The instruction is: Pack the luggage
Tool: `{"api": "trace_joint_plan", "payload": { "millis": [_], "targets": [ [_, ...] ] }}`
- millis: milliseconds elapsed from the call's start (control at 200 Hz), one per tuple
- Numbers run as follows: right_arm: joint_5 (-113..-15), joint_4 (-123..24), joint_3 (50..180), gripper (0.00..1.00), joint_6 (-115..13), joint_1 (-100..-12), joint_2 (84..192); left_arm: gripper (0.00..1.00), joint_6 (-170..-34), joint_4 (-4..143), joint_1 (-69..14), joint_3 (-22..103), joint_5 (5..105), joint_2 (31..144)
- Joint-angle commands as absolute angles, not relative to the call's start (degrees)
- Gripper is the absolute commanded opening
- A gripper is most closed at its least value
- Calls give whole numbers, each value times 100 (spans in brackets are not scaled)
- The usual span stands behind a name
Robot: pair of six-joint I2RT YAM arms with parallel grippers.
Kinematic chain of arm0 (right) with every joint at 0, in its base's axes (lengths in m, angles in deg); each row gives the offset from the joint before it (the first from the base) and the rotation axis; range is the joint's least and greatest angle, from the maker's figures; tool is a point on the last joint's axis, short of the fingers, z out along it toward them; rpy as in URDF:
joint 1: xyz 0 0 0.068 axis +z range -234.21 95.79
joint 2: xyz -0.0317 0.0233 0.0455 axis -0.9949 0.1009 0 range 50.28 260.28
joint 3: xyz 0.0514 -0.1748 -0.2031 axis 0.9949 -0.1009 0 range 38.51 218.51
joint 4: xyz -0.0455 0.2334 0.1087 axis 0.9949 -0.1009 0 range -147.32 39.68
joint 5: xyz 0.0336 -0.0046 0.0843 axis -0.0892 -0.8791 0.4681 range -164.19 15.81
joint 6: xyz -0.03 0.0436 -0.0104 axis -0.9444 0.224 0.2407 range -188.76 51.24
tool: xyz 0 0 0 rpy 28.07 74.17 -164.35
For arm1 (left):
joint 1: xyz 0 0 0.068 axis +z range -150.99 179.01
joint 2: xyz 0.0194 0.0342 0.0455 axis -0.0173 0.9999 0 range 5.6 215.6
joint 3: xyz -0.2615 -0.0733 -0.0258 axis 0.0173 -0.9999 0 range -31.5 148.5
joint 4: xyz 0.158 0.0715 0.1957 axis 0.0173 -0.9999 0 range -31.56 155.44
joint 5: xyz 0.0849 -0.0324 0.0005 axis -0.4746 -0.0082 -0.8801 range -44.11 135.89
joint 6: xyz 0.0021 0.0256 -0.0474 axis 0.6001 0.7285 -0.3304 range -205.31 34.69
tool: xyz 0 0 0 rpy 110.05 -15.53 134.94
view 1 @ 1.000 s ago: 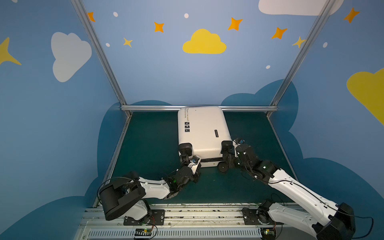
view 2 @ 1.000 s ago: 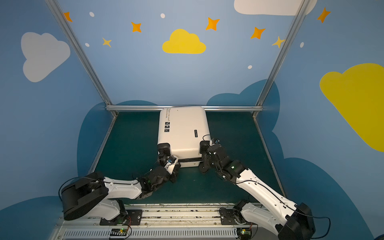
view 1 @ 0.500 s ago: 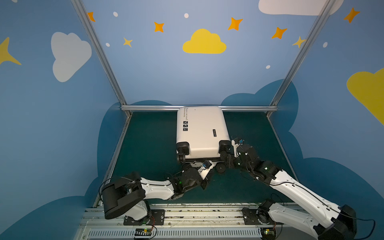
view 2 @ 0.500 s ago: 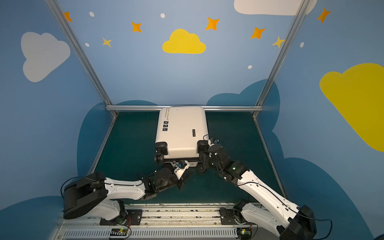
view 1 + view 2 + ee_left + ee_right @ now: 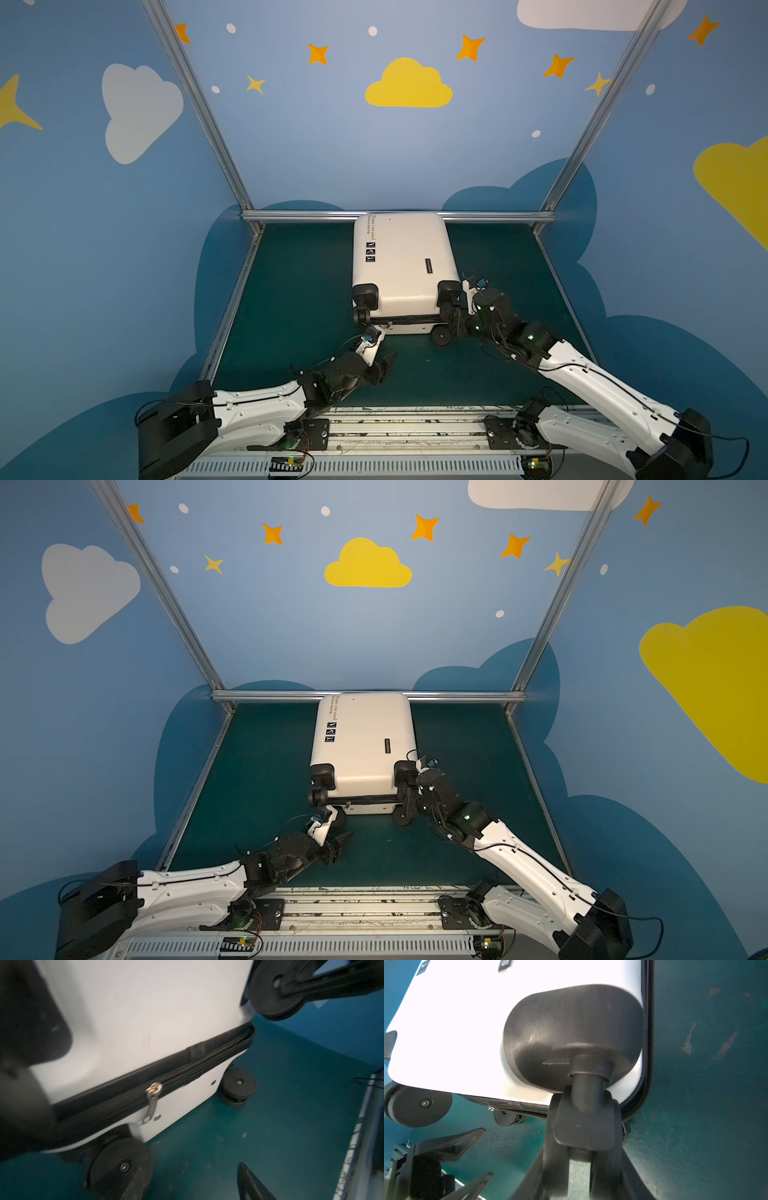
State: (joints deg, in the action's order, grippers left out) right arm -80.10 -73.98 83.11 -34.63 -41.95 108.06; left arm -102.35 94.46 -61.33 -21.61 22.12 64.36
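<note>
Luggage (image 5: 401, 257) at back rail (image 5: 299, 216); mat (image 5: 299, 291) open both sides

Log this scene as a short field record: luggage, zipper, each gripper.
luggage: cream-white hard-shell suitcase, lying flat on the dark green mat, shells together, wheels toward the robot
zipper: silver pull tab hangs free from the black zipper band on the wheel end; whether it is fully zipped cannot be told
left gripper: open, empty, clear of the suitcase, over the mat
right gripper: closed around the black caster wheel on the upper shell, on its own side
</note>
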Motion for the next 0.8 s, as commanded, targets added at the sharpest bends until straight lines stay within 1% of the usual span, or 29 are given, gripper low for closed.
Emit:
{"api": "trace_joint_plan", "payload": {
  "millis": [0, 230, 395, 796],
  "targets": [
    [-7358, -6527, 8410, 0, -3668, -3959, 10905, 71, -10418, 9426, -5929, -2205, 1970, 6420],
    [-7364, -6425, 8591, 0, -3658, -3675, 11146, 70, -10354, 9833, -5396, -2325, 2285, 6417],
    [-7428, -6456, 8700, 0, -3712, -3578, 11259, 70, -10252, 9873, -5231, -2280, 2391, 6404],
    [-7577, -6816, 8984, 0, -3853, -3577, 10820, 68, -10153, 10203, -5033, -2089, 2742, 6725]
  ]
}}
